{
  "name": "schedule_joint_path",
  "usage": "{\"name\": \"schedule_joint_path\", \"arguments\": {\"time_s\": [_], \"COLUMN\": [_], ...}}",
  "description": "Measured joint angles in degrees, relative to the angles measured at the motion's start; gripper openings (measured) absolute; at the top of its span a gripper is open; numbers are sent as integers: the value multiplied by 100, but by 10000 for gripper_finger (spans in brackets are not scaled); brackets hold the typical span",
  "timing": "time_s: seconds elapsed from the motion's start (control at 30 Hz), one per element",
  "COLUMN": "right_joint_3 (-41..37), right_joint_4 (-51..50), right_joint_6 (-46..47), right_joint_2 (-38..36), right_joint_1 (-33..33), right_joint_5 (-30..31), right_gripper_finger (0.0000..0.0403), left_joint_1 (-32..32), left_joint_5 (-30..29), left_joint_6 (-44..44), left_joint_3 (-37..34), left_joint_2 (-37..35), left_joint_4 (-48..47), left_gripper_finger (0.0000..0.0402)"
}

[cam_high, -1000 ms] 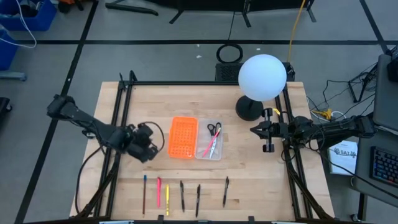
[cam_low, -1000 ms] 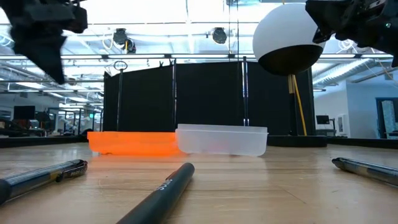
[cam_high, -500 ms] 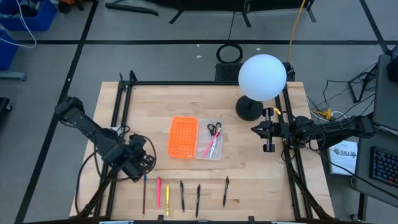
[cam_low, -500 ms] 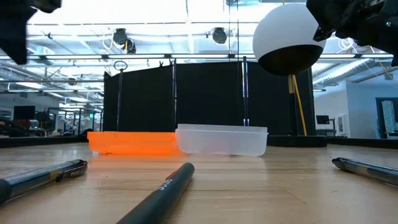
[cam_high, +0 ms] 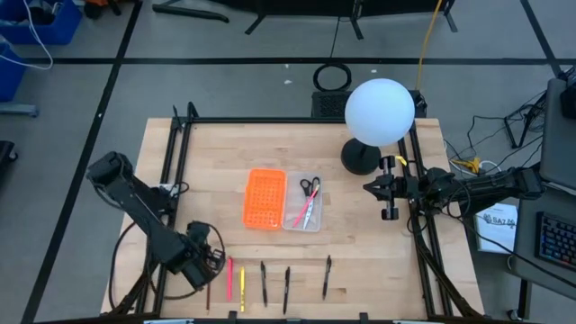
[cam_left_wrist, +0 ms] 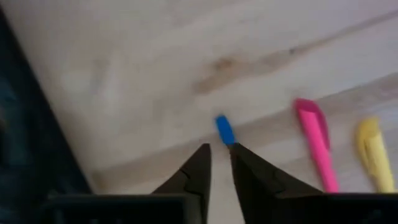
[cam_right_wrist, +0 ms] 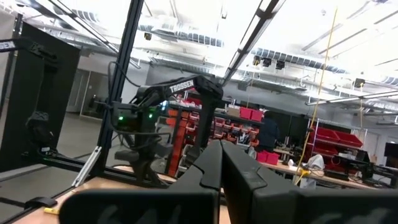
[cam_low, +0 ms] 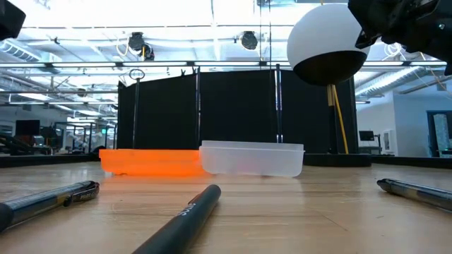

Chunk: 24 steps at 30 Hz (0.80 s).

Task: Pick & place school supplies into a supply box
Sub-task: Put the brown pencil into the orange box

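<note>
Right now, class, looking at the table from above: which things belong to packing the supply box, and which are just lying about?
Part of the job:
- clear supply box
- scissors and pink pen, already inside it
- row of pens and pencils near the front edge
- left gripper, over the blue-tipped pen

Lying about:
- orange perforated tray
- white globe lamp
- right gripper, waiting

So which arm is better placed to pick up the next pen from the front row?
Left. The left gripper hangs over the blue-capped pen at the row's end, fingers nearly closed. The right gripper waits at the table's right edge, far from the row.
</note>
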Motion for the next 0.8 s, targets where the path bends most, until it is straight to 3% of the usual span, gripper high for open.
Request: {"name": "schedule_joint_path", "arguments": {"time_s": [0.33, 0.47, 0.6, 0.8], "right_joint_3": [0, 0, 0, 0], "right_joint_4": [-17, -17, -17, -17], "right_joint_6": [25, -4, -7, -17], "right_joint_2": [2, 2, 2, 2], "right_joint_1": [1, -1, 0, 0], "right_joint_5": [0, 0, 0, 0], "right_gripper_finger": [0, 0, 0, 0], "left_joint_1": [202, 214, 247, 229], "left_joint_5": [674, 565, 445, 445], "left_joint_6": [46, 64, 118, 51], "left_joint_3": [0, 0, -27, -358], "left_joint_2": [664, 809, 811, 811], "left_joint_4": [807, 790, 828, 1163], "left_gripper_finger": [199, 235, 245, 229]}}
